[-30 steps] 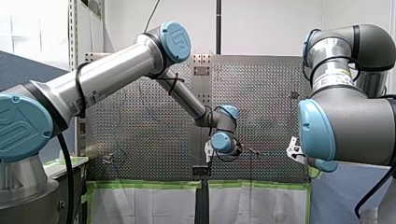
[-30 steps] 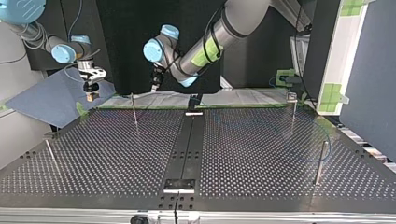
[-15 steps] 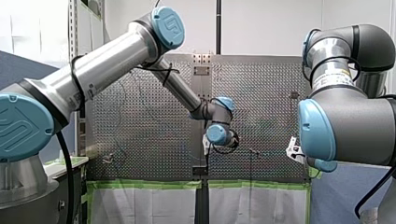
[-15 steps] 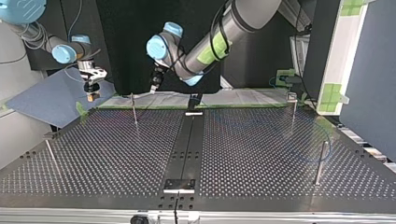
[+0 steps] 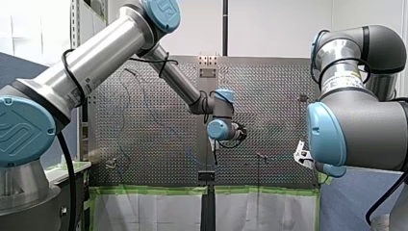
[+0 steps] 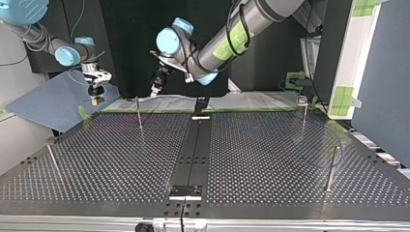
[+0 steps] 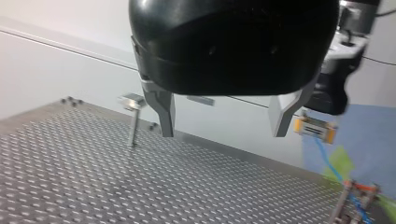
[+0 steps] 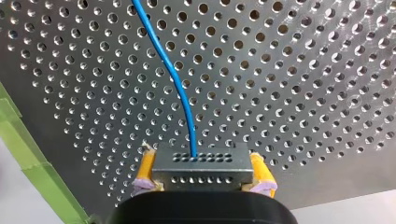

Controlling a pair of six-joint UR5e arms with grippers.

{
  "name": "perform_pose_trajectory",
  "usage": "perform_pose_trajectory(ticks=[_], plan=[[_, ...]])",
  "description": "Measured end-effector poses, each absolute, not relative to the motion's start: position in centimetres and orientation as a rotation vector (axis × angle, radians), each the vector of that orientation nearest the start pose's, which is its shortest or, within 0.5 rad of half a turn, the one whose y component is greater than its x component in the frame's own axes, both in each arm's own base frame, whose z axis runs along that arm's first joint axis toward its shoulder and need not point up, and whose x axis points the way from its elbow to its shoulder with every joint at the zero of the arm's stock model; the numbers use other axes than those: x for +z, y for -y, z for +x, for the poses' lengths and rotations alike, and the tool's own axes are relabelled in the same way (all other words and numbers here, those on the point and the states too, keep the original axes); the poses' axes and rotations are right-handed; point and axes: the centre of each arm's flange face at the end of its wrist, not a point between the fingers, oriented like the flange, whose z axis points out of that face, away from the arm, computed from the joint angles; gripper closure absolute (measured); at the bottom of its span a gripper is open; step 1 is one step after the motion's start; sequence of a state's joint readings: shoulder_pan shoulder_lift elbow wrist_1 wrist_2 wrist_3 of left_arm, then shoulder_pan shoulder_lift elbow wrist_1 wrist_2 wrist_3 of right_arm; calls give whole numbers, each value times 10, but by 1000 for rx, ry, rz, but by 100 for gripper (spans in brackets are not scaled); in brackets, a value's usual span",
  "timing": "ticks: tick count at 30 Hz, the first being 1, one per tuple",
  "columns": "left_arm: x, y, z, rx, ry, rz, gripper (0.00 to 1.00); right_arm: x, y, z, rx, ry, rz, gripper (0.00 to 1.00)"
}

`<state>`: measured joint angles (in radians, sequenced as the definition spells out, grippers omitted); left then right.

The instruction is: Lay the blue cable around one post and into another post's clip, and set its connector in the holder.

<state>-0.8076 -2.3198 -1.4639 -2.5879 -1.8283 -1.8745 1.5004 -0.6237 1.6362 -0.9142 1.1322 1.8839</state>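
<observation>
connector (image 8: 201, 173) clamped between yellow pads of my right gripper (image 8: 203, 164), above table (image 8: 303, 93) edge by green tape (image 8: 28, 163) | blue cable (image 8: 173, 70) runs ahead from it over the holes | my left gripper (image 7: 223, 133) open, empty | post (image 7: 133, 122) just beside it

Grey connector (image 8: 201, 166), blue cable (image 8: 173, 74) attached

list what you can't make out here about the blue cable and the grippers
- Blue cable, right wrist view: its far end is cut off by the edge.
- Blue cable, top view: too thin and faint to trace its route.
- Right gripper, front view: mostly hidden behind my right arm's elbow, along with the connector it grips.
- Post, top view: its top is too small to read.
</observation>
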Motion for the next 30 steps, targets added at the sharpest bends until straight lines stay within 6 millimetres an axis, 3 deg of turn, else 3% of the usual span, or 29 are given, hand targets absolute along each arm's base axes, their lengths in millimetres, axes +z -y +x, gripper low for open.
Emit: perform_pose_trajectory(ticks=[20, 30], plan=[[192, 531, 382, -673, -1529, 22, 1, -30, 643, 136, 1661, 1383, 1416, 100], [217, 516, 372, -745, -1460, 22, 1, -30, 642, 140, 1665, 1382, 1421, 100]])
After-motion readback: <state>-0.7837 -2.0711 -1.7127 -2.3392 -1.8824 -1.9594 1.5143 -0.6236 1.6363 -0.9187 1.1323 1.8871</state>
